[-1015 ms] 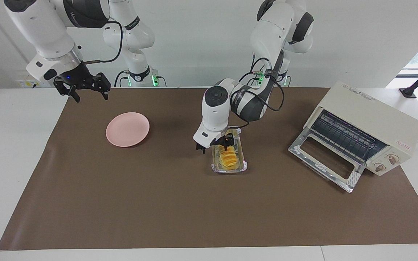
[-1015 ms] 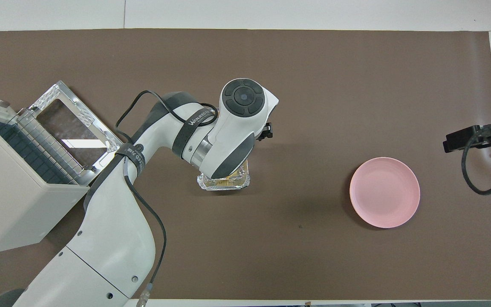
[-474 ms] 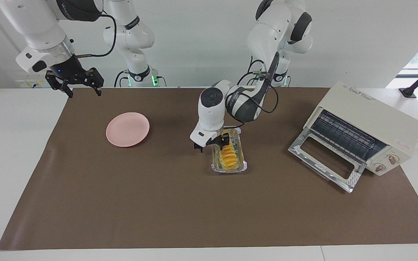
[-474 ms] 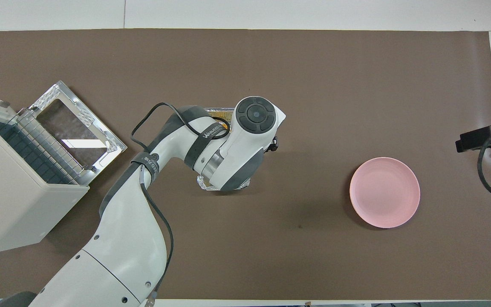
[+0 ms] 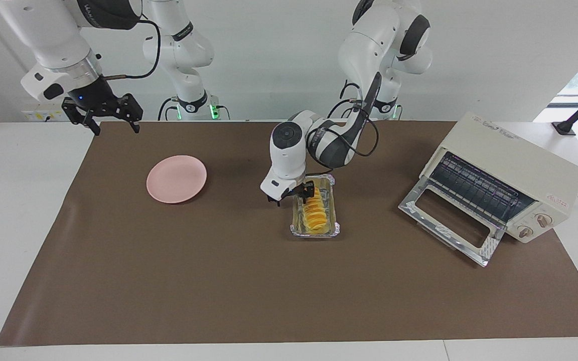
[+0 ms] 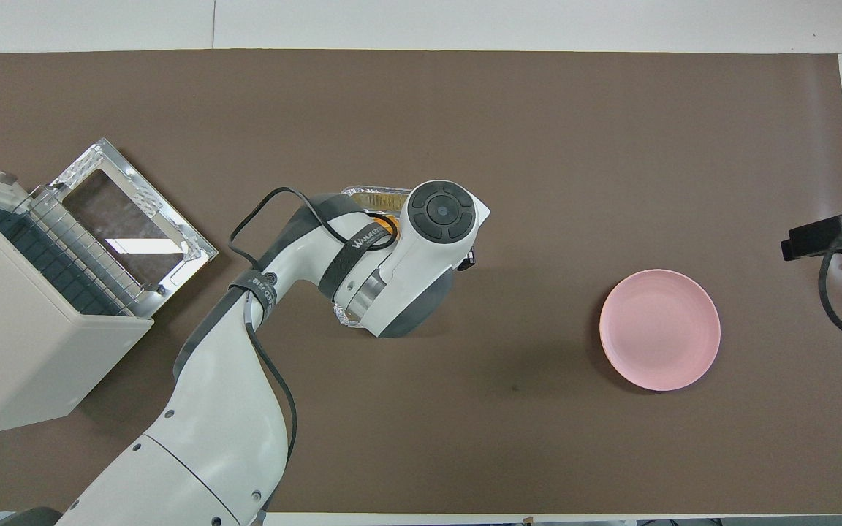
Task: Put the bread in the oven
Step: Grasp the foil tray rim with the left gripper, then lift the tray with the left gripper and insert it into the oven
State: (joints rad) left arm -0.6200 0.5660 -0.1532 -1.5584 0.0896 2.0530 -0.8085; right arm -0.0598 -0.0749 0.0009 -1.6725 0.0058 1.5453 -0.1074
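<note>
The bread [image 5: 314, 214], a ridged golden-yellow loaf, lies in a silver foil tray [image 5: 314, 232] in the middle of the table. My left gripper [image 5: 293, 195] is open and low over the end of the tray nearer to the robots. One finger is at the bread and the other is outside the tray wall. In the overhead view the left arm hides most of the tray [image 6: 373, 194]. The cream-white oven [image 5: 512, 165] stands at the left arm's end with its glass door [image 5: 449, 219] dropped open. My right gripper [image 5: 102, 116] is open and waits raised over the right arm's end of the table.
A round pink plate [image 5: 176, 178] lies on the brown mat toward the right arm's end and shows in the overhead view [image 6: 659, 329]. The oven [image 6: 19, 343] and its open door [image 6: 129, 223] show there too. Bare mat separates the tray and the oven door.
My left gripper has slid along the tray toward the robots' end. My right gripper rose and drew back toward its own end of the table, then held still.
</note>
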